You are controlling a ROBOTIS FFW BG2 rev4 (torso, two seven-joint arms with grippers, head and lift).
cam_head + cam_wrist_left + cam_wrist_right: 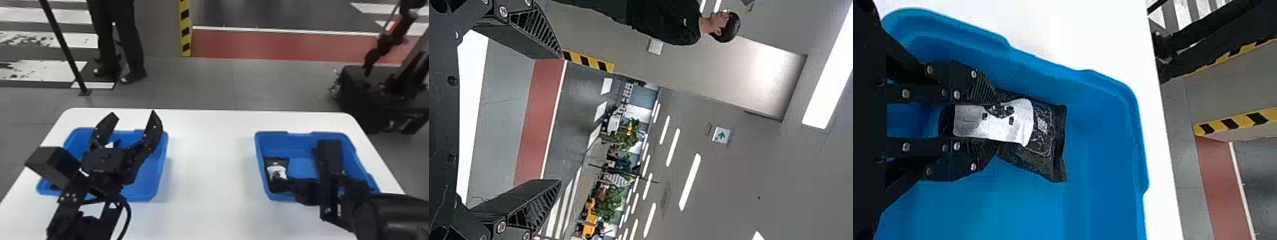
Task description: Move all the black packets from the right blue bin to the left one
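Black right tool (278,183) low, seemingly gripping packet (1049,135).

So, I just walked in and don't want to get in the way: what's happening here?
The robot's right gripper grips a black packet, down inside the right blue bin. The open left gripper is up by the left blue bin, where all the packets are meant to go.

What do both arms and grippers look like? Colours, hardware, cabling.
All black. The left arm carries a boxy housing and a looping black cable; the right arm has a smooth, rounded section. The left gripper and right gripper each have two fingers with ribbed surfaces and silver-coloured screws.
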